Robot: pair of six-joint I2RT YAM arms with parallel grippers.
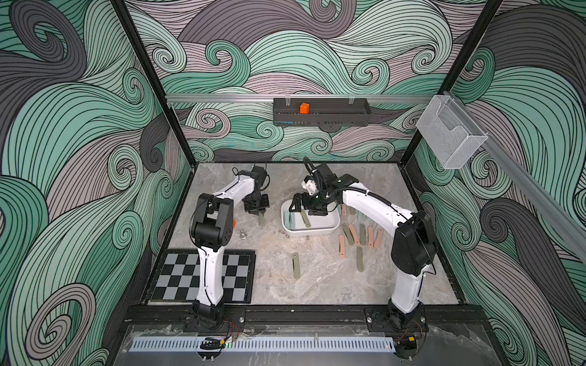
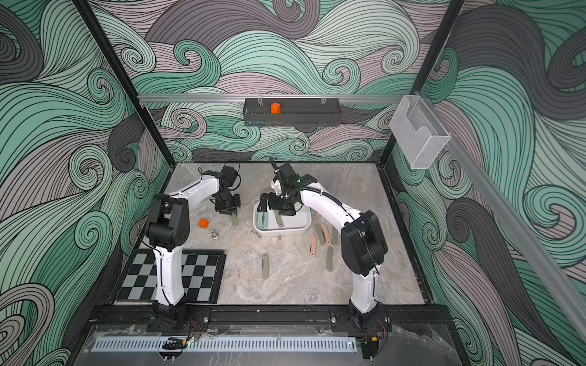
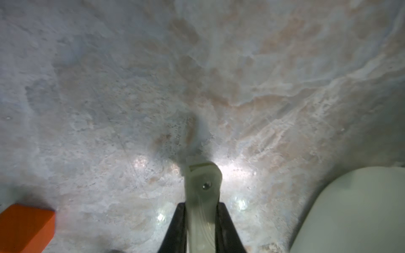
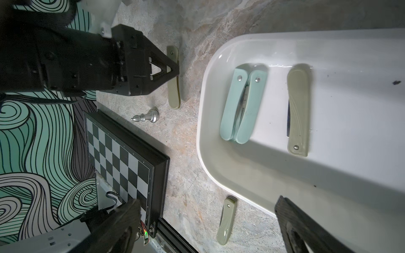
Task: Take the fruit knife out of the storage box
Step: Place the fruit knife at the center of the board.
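Chessboard (image 1: 203, 275): flat at the near-left corner of the desk (image 1: 317, 285), out of the action.
Left gripper (image 1: 256, 211): jaws clenched on an olive folded knife (image 3: 202, 188), held just left of the box and low over the desk (tip looks close to the surface, contact I cannot tell).
Loose olive knife (image 1: 296, 265): lying alone on the desk, nearer the front.
Storage box (image 1: 329, 229): white tub mid-desk, three fruit knives inside: a pair of mint ones (image 4: 241, 107) side by side, and an olive one (image 4: 298, 114) apart from them.
Right gripper (image 1: 306, 207): jaws spread wide, empty, hovering over the box.
Pile at right (image 1: 358, 236): olive and pink knives scattered on the desk beside the box.
Step in hand: by my reading, left arm is setting its knife down, right is lining up a pick.
Next move: right jaws need to drop over one handle, straddling its narrow width, and clear the low wall.
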